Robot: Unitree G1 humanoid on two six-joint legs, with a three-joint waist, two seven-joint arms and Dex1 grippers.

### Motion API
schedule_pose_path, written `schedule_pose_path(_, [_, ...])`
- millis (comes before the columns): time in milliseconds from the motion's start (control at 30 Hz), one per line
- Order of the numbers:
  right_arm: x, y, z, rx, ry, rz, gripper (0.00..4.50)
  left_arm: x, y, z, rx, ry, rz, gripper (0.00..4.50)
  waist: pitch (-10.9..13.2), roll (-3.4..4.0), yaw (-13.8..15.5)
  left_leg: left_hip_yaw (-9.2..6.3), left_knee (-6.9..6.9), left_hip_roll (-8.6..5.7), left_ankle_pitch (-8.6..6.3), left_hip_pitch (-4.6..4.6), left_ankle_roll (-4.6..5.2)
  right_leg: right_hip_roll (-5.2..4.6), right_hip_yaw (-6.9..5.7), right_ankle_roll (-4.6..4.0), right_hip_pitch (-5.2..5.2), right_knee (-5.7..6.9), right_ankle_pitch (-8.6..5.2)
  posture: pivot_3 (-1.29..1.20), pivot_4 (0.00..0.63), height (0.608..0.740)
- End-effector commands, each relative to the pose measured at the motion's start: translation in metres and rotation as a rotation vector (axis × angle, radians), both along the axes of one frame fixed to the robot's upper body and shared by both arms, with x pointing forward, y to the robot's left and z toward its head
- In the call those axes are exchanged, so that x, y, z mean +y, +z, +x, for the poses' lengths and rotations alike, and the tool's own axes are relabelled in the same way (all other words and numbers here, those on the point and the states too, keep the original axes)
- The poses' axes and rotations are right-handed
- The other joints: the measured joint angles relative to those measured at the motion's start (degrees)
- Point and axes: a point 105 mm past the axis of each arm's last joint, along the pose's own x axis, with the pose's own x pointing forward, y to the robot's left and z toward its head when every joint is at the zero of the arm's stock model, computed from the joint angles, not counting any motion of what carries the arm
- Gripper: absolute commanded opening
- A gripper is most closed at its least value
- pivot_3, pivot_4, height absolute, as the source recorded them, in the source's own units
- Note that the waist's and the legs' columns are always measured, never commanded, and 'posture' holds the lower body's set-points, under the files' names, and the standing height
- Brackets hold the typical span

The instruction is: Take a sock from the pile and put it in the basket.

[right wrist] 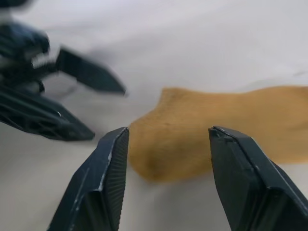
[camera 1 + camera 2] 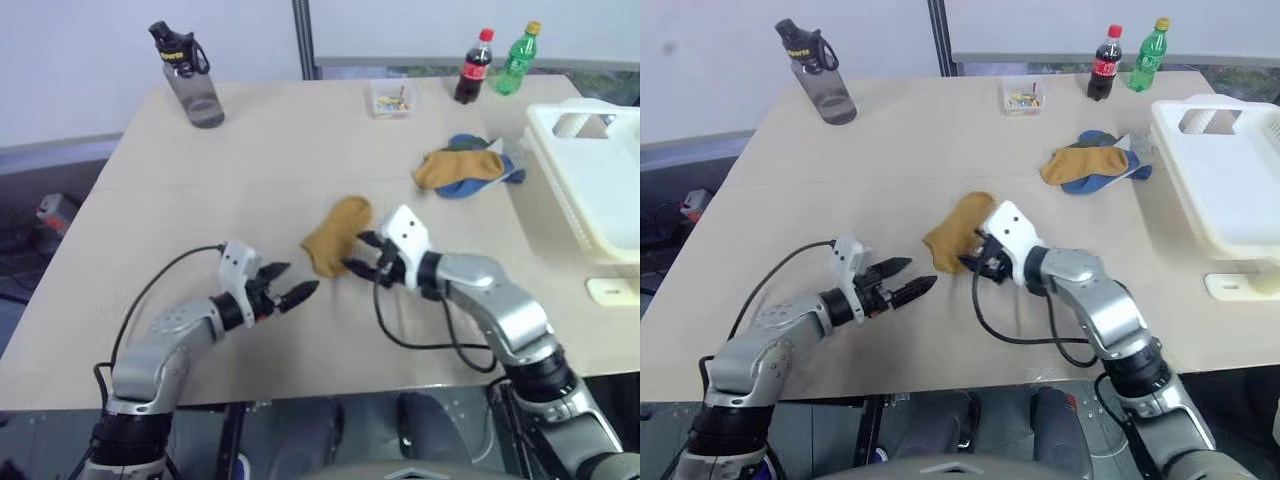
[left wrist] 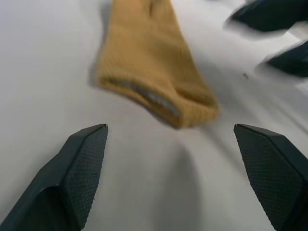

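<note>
One mustard sock (image 2: 335,236) lies flat on the surface (image 2: 200,230), mid-table, well apart from the pile (image 2: 468,168), which sits further back toward the right, near the basket (image 2: 590,185). The pile shows a mustard sock on top of a blue one. The basket sits at the surface's right edge, no sock visible inside it. Right gripper (image 2: 364,254) is right at the near end of the lone sock, fingers spread with the sock's end between them in the right wrist view, not clamped on it. Left gripper (image 2: 290,283) is just left of and nearer than that sock, fingers wide apart, nothing in them, tips pointing at the sock. Back of the surface: grey water bottle (image 2: 188,76), small clear box (image 2: 389,99), cola bottle (image 2: 474,67), green bottle (image 2: 518,60).
</note>
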Motion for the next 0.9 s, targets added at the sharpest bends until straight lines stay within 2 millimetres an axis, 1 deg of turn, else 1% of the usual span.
schedule_pose_path(33, [-0.022, 0.021, -0.012, -0.112, -0.021, 0.010, 2.77, -0.007, 0.001, 0.018, 0.009, 0.090, -0.022, 4.50, -0.02, 0.02, 0.07, -0.02, 0.01, 0.02, -0.10, 0.05, 0.17, 0.03, -0.03, 0.00, 0.05, 0.02, 0.00, 0.00, 0.150, 0.740])
schedule_pose_path(100, [-0.034, 0.020, -0.013, -0.117, -0.064, -0.001, 2.77, -0.020, 0.001, 0.030, 0.017, 0.122, -0.042, 4.50, -0.03, 0.01, 0.33, -0.04, 0.10, 0.00, -0.09, 0.05, 0.18, 0.03, -0.06, 0.00, 0.08, 0.06, 0.00, 0.00, 0.150, 0.740])
schedule_pose_path(133, [-0.036, 0.020, -0.014, -0.118, -0.075, -0.003, 2.77, -0.024, 0.000, 0.035, 0.019, 0.134, -0.043, 4.50, -0.04, 0.01, 0.60, -0.05, 0.10, 0.00, -0.09, 0.05, 0.17, 0.02, -0.07, 0.00, 0.09, 0.07, 0.00, 0.00, 0.150, 0.740])
schedule_pose_path(233, [-0.044, 0.020, -0.014, -0.124, -0.116, -0.003, 2.83, -0.044, -0.005, 0.043, 0.049, 0.123, -0.056, 3.70, -0.07, -0.02, 0.52, -0.03, 0.16, -0.03, -0.05, 0.06, 0.11, 0.00, -0.06, 0.01, 0.17, 0.05, 0.00, 0.00, 0.150, 0.740])
schedule_pose_path(267, [-0.045, 0.021, -0.014, -0.127, -0.125, -0.002, 2.83, -0.050, -0.006, 0.043, 0.057, 0.106, -0.058, 3.29, -0.07, -0.02, 0.42, 0.01, 0.16, -0.03, 0.04, 0.07, -0.04, 0.00, -0.03, 0.01, 0.17, 0.05, 0.00, 0.00, 0.150, 0.740])
schedule_pose_path(300, [-0.046, 0.021, -0.015, -0.130, -0.128, -0.001, 2.83, -0.054, -0.007, 0.043, 0.059, 0.095, -0.052, 2.66, -0.07, -0.02, 0.34, 0.02, 0.16, -0.03, 0.04, 0.07, -0.04, 0.00, -0.02, 0.01, 0.17, 0.05, 0.00, 0.00, 0.150, 0.740])
schedule_pose_path(333, [-0.047, 0.021, -0.017, -0.138, -0.126, -0.002, 2.83, -0.055, -0.009, 0.044, 0.059, 0.089, -0.048, 2.31, -0.07, -0.02, 0.26, 0.02, 0.15, -0.03, 0.04, 0.06, -0.04, -0.01, -0.02, 0.01, 0.16, 0.05, 0.00, 0.00, 0.150, 0.740])
schedule_pose_path(367, [-0.048, 0.022, -0.019, -0.148, -0.120, -0.007, 2.83, -0.057, -0.009, 0.044, 0.055, 0.076, -0.046, 1.82, -0.07, -0.02, 0.28, 0.02, 0.15, -0.03, 0.04, 0.06, -0.04, -0.01, -0.02, 0.01, 0.15, 0.04, 0.00, 0.00, 0.150, 0.740])
schedule_pose_path(400, [-0.049, 0.021, -0.022, -0.157, -0.110, -0.013, 2.83, -0.057, -0.008, 0.045, 0.049, 0.066, -0.048, 1.31, -0.07, -0.02, 0.29, 0.02, 0.13, -0.03, 0.04, 0.05, -0.05, -0.01, -0.02, 0.01, 0.14, 0.04, 0.00, 0.00, 0.150, 0.740])
schedule_pose_path(433, [-0.051, 0.021, -0.027, -0.162, -0.093, -0.021, 2.83, -0.057, -0.007, 0.046, 0.039, 0.055, -0.048, 0.96, -0.07, -0.01, 0.31, 0.02, 0.12, -0.03, 0.04, 0.05, -0.05, -0.01, -0.03, 0.01, 0.14, 0.02, 0.00, 0.00, 0.150, 0.740])
schedule_pose_path(500, [-0.052, 0.020, -0.032, -0.167, -0.073, -0.029, 2.83, -0.054, -0.005, 0.046, 0.023, 0.035, -0.051, 0.02, -0.07, -0.02, 0.39, 0.02, 0.12, -0.03, 0.04, 0.03, -0.05, -0.02, -0.03, 0.01, 0.15, -0.01, 0.00, 0.00, 0.150, 0.740])
schedule_pose_path(600, [-0.060, 0.020, -0.043, -0.178, -0.038, -0.048, 2.83, -0.048, 0.008, 0.040, -0.014, -0.069, -0.107, 0.02, -0.07, -0.01, 0.34, 0.03, 0.12, -0.03, 0.04, 0.02, -0.04, -0.03, -0.04, 0.02, 0.15, -0.04, -0.01, 0.00, 0.150, 0.740])
schedule_pose_path(667, [-0.066, 0.020, -0.048, -0.175, -0.027, -0.054, 2.83, -0.039, 0.016, 0.033, -0.033, -0.160, -0.111, 0.02, -0.05, -0.02, 0.09, 0.01, 0.12, -0.02, 0.03, 0.01, -0.03, -0.01, -0.06, 0.03, 0.14, -0.04, -0.01, 0.00, 0.150, 0.740])
schedule_pose_path(733, [-0.072, 0.019, -0.051, -0.179, -0.024, -0.062, 2.83, -0.029, 0.019, 0.028, -0.029, -0.228, -0.105, 0.02, -0.05, -0.02, -0.06, 0.02, 0.11, 0.01, 0.02, 0.01, -0.02, 0.00, -0.06, 0.02, 0.13, -0.04, -0.01, 0.00, 0.150, 0.740])
schedule_pose_path(833, [-0.079, 0.016, -0.053, -0.175, -0.035, -0.084, 2.83, -0.018, 0.020, 0.029, -0.016, -0.258, -0.090, 0.02, -0.05, -0.01, 0.03, 0.03, 0.11, 0.02, -0.09, 0.03, 0.17, 0.01, -0.05, 0.02, 0.14, -0.04, -0.02, 0.00, 0.150, 0.740])
schedule_pose_path(900, [-0.082, 0.014, -0.054, -0.171, -0.044, -0.089, 2.83, -0.019, 0.020, 0.031, -0.007, -0.257, -0.099, 0.02, -0.05, -0.02, 0.22, 0.02, 0.12, 0.02, -0.10, 0.03, 0.19, 0.00, -0.06, 0.03, 0.15, -0.05, -0.02, 0.00, 0.150, 0.740])
